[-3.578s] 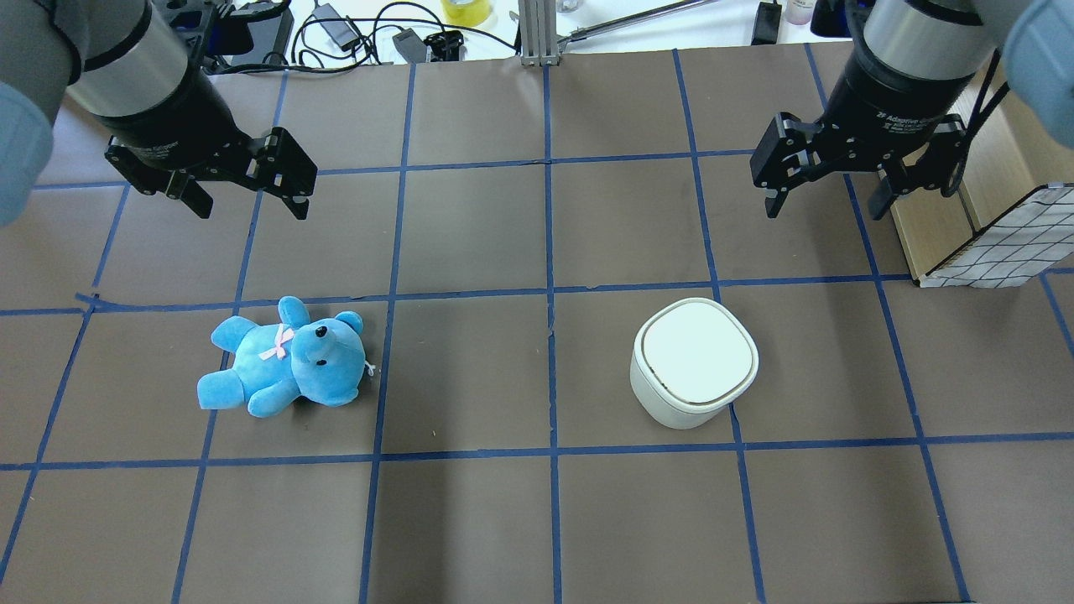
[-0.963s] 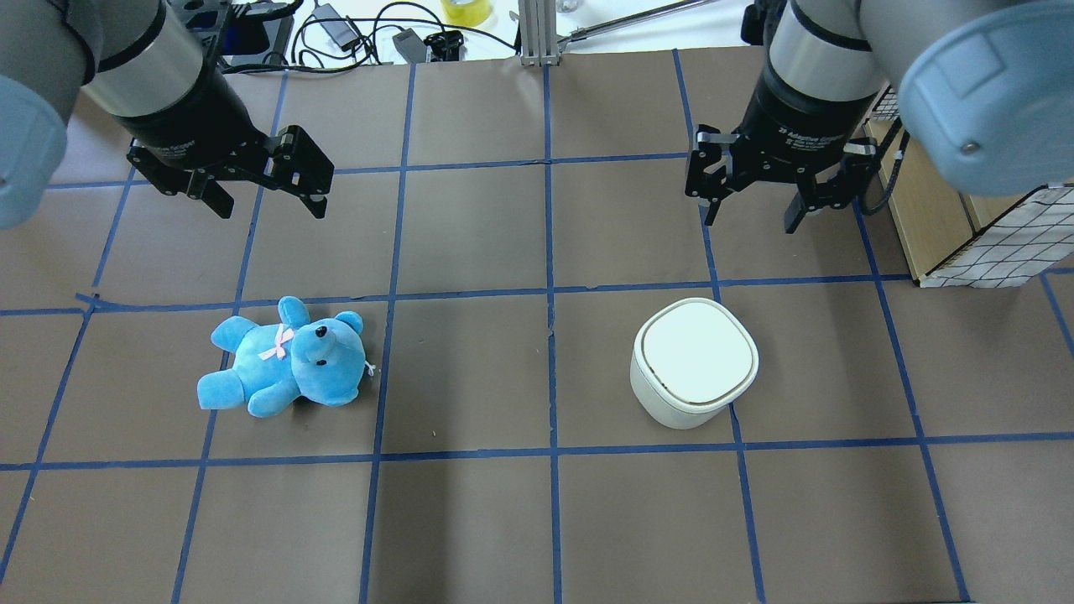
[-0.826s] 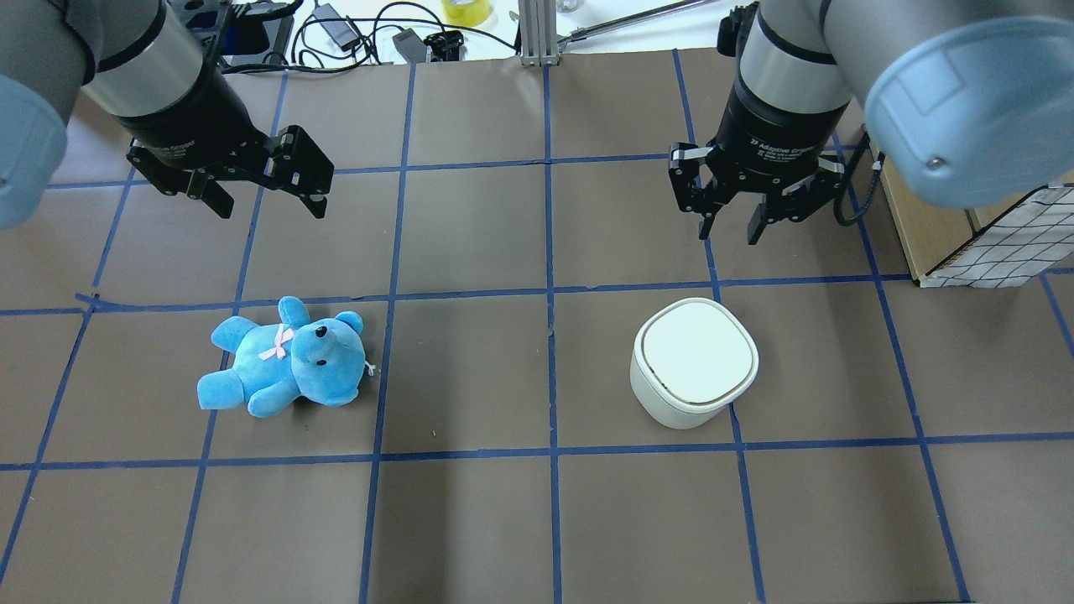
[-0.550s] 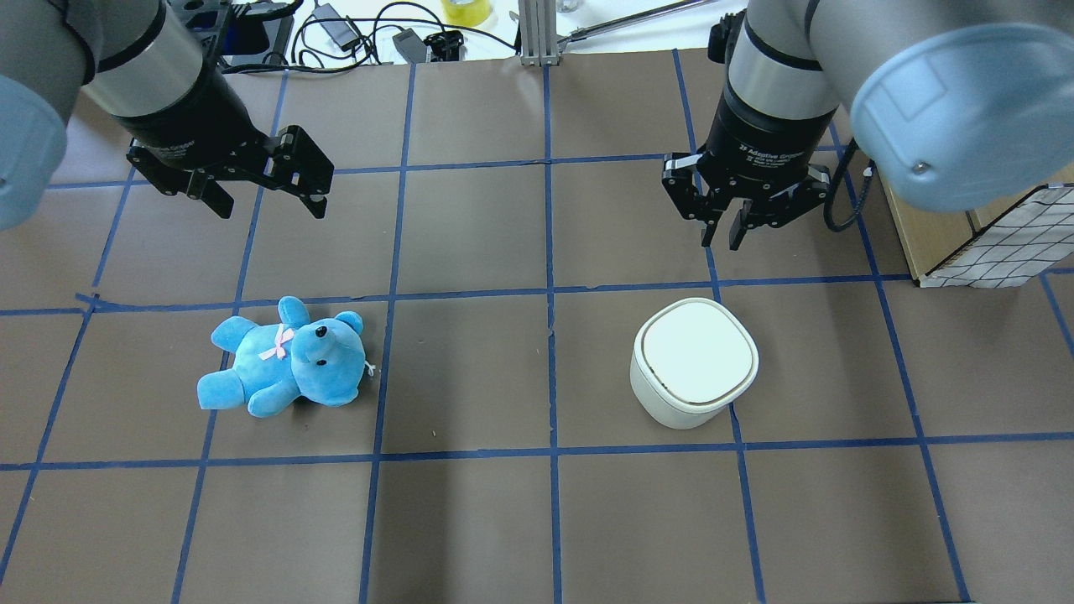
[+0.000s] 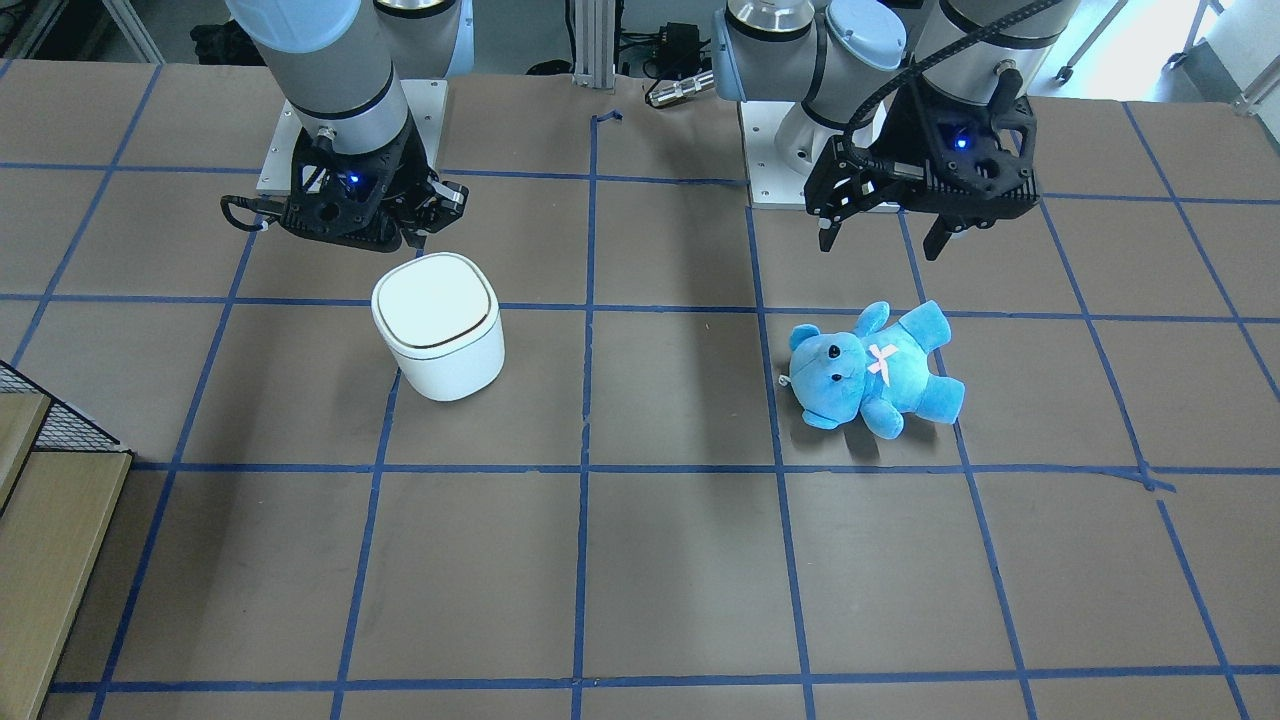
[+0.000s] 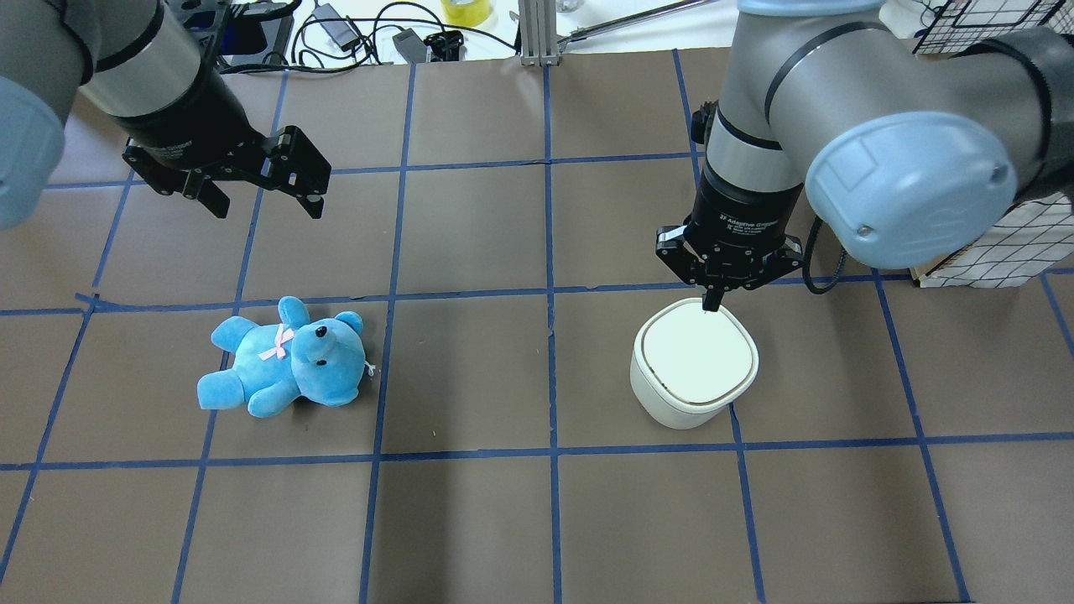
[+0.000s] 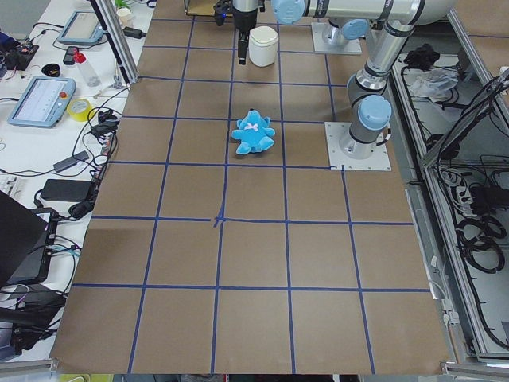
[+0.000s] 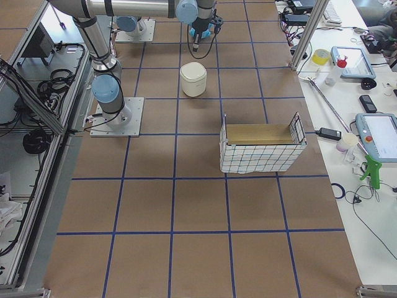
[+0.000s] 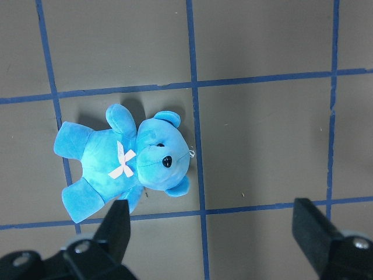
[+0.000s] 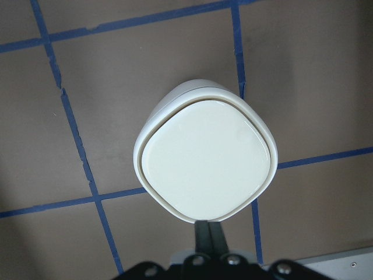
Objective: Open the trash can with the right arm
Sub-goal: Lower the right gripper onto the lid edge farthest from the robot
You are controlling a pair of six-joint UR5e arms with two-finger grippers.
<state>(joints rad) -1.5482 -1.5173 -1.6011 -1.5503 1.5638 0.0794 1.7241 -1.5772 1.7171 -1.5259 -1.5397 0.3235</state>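
The white trash can (image 6: 695, 356) stands with its flat lid closed; it also shows in the front view (image 5: 437, 310) and the right wrist view (image 10: 207, 163). My right gripper (image 6: 713, 304) is shut and empty. Its tips point down over the lid's upper edge in the overhead view, and sit at the lid's lower edge in the right wrist view (image 10: 208, 230). I cannot tell whether they touch the lid. My left gripper (image 6: 267, 204) is open and empty, hovering above and behind a blue teddy bear (image 6: 285, 361).
The teddy bear lies left of the can, below the left gripper's camera (image 9: 125, 166). A wire-mesh basket with a wooden box (image 6: 998, 252) stands at the table's right edge, close to the right arm's elbow. Brown table (image 6: 537, 520) with blue tape grid.
My right gripper has shut its fingers and moved from the back right down to the trash can's lid edge. The left gripper has hardly moved. The can and bear stay put.
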